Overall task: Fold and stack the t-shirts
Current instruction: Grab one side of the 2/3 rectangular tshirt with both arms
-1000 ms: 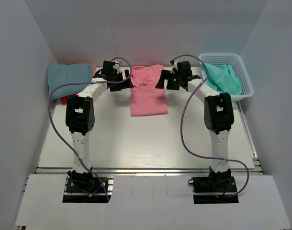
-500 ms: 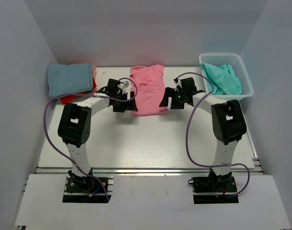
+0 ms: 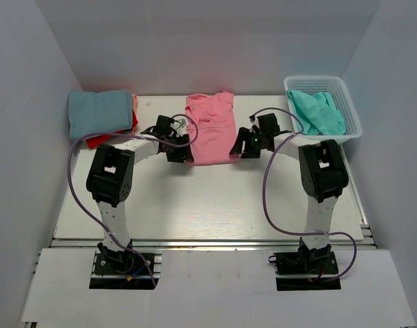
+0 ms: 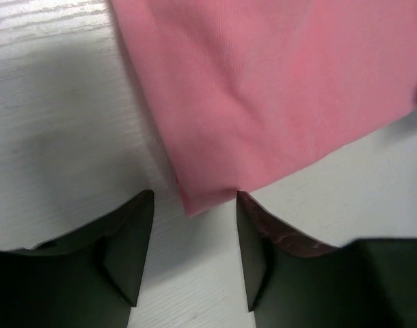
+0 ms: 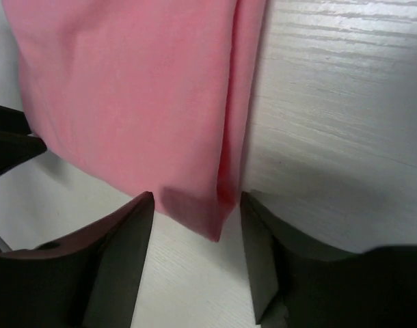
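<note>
The salmon pink t-shirt (image 3: 210, 130) lies folded into a long strip at the middle back of the table. My left gripper (image 3: 183, 154) is low at the strip's near left corner, and my right gripper (image 3: 236, 149) at its near right corner. In the left wrist view the pink corner (image 4: 202, 195) pokes between the tips of my left gripper (image 4: 195, 205), whose jaws stand apart. The right wrist view shows the other pink corner (image 5: 195, 208) lying between the open jaws of my right gripper (image 5: 195, 205). A folded dusty blue t-shirt (image 3: 98, 113) rests on a red one (image 3: 99, 141) at the back left.
A white lattice basket (image 3: 353, 121) at the back right holds a crumpled turquoise t-shirt (image 3: 316, 113). Grey walls close in the table on the left, right and back. Purple cables loop from both arms.
Both arms have drawn back from the shirt's far end to its near corners and dropped low. Both pairs of jaws have narrowed around the corners.
</note>
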`<state>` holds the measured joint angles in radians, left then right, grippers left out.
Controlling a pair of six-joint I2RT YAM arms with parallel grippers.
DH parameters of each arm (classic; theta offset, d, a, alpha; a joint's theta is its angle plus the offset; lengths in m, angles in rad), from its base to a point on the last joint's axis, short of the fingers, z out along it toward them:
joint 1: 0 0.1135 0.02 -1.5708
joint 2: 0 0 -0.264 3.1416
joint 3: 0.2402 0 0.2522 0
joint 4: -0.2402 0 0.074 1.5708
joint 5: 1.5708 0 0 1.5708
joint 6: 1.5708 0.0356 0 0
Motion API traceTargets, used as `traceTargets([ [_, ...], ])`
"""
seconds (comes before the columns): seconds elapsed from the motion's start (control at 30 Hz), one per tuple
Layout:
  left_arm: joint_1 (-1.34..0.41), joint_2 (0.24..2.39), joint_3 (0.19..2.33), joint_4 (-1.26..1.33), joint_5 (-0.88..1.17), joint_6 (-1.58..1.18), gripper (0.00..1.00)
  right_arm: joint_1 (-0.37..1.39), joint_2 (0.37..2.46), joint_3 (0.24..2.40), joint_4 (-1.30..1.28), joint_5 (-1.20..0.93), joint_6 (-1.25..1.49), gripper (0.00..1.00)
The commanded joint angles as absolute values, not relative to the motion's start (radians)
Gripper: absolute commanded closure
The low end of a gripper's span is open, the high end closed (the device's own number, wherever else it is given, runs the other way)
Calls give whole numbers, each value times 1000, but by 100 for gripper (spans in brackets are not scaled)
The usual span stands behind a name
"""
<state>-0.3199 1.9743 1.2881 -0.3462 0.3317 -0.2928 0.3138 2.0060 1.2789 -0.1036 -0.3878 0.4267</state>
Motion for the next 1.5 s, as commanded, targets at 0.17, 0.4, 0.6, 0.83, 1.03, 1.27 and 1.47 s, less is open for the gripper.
traceTargets([
  [0.17,-340,2010,1266,-344,416,-287,84,313,2040,1258,-92,-431,445,88],
  [0.4,-341,1887,1164,-264,526,-287,100,311,1996,1233,-97,-480,443,100],
  [0.6,-350,1708,1072,-253,692,-287,100,310,1754,1085,-146,-543,413,100],
  [0.83,-359,1453,895,-264,871,-273,100,311,1452,948,-336,-581,324,100],
  [1.03,-359,1269,865,-320,934,-304,100,311,1298,992,-477,-600,250,100],
  [1.27,-348,1193,928,-366,924,-304,100,310,1204,1049,-517,-598,230,100],
  [1.47,-339,1218,965,-356,824,-324,100,305,1264,1117,-474,-552,247,100],
])
